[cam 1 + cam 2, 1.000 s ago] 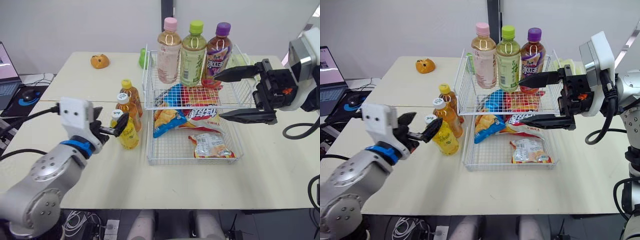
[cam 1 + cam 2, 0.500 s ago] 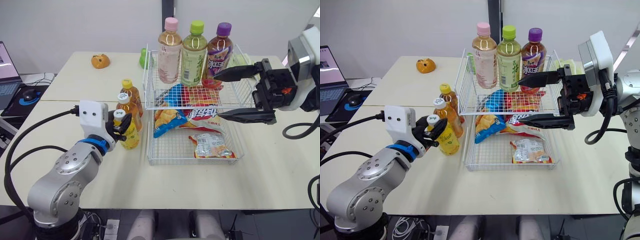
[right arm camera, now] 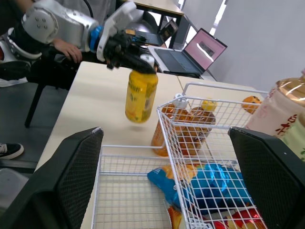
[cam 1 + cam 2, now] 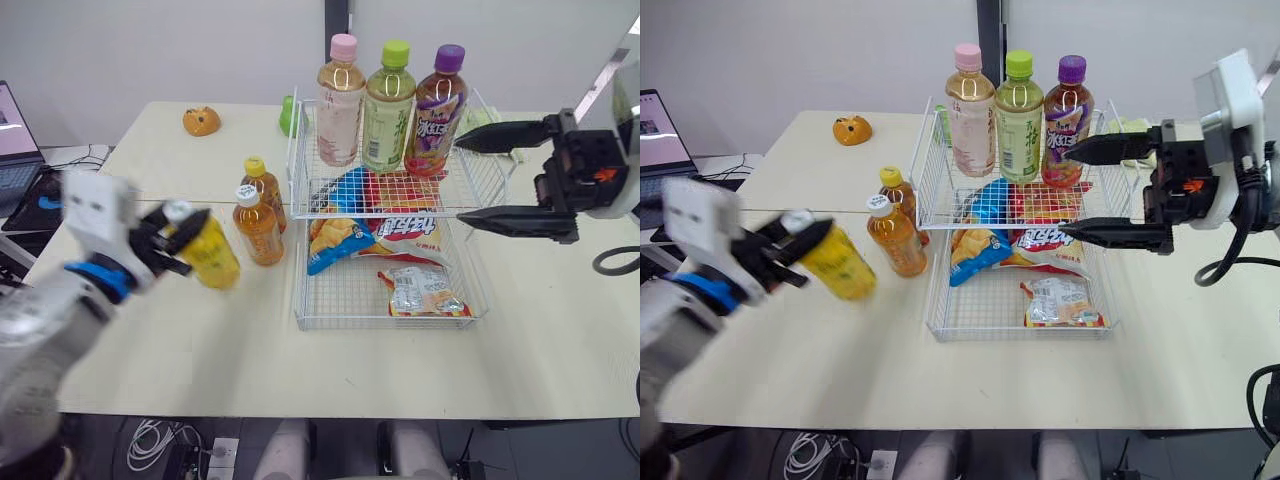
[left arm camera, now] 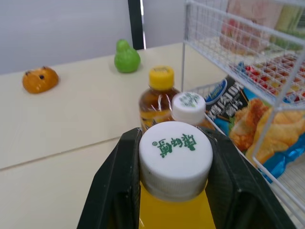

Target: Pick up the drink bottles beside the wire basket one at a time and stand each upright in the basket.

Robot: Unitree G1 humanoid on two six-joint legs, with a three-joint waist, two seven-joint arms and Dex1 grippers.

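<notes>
My left gripper (image 4: 170, 226) is shut on the neck of a yellow drink bottle (image 4: 210, 252), just under its white cap (image 5: 175, 155). It holds the bottle tilted and off the table, left of the wire basket (image 4: 390, 325). Two amber bottles (image 4: 258, 225) still stand upright against the basket's left side. On the basket's upper tier stand a pink bottle (image 4: 339, 100), a green bottle (image 4: 386, 105) and a purple bottle (image 4: 436, 110). My right gripper (image 4: 460, 183) hovers open at the basket's right side, holding nothing.
Snack bags (image 4: 375, 235) lie in the basket's lower tier. An orange toy (image 4: 200, 121) and a green toy (image 4: 287, 115) sit at the back of the table. A laptop (image 4: 12, 140) stands on a side desk at the far left.
My left gripper closed on the yellow bottle's neck, then lifted it and swung it left, away from the amber bottles. The right gripper drew back slightly to the right.
</notes>
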